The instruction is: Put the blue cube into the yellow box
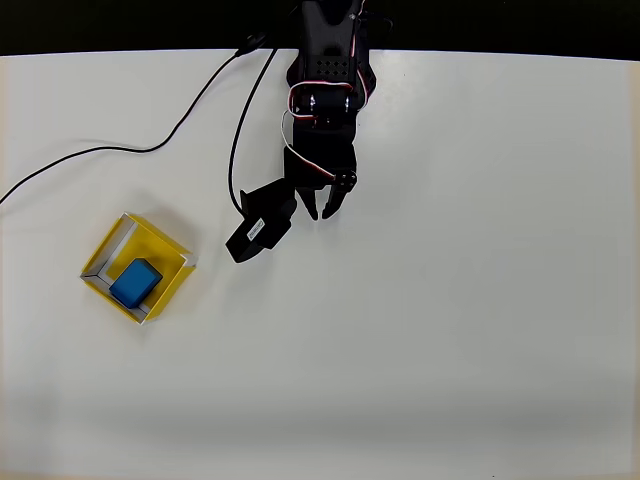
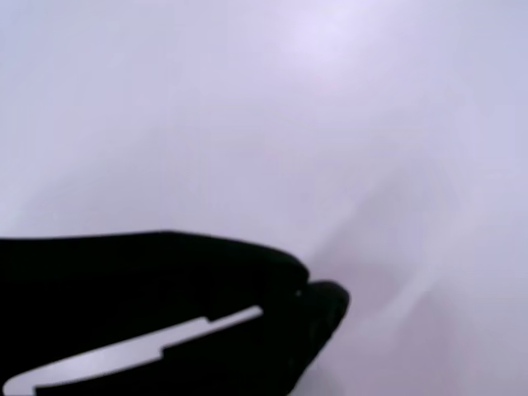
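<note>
In the overhead view the blue cube [image 1: 136, 281] lies inside the yellow box [image 1: 162, 245] at the left of the white table. My black gripper [image 1: 319, 211] hangs over the table near the top centre, well to the right of the box, its fingertips almost touching and nothing between them. In the wrist view the gripper [image 2: 301, 289] shows as dark fingers closed together over bare white table.
A black cable [image 1: 130, 148] runs from the arm's base across the upper left of the table. The black camera mount [image 1: 258, 228] sticks out to the left of the gripper. The table's far edge [image 1: 500, 55] meets a dark background.
</note>
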You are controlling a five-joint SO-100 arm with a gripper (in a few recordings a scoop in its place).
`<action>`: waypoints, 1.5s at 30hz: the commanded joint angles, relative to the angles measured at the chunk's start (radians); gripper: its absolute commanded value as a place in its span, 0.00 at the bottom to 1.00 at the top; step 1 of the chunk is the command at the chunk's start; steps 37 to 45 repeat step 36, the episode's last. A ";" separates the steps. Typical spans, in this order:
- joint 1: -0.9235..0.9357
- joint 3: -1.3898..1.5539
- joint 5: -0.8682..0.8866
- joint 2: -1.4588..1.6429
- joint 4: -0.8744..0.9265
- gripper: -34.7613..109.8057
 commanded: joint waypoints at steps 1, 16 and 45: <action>0.000 0.028 -0.046 0.032 0.135 0.24; 0.028 0.028 0.104 0.032 0.261 0.24; 0.026 0.028 0.104 0.029 0.259 0.24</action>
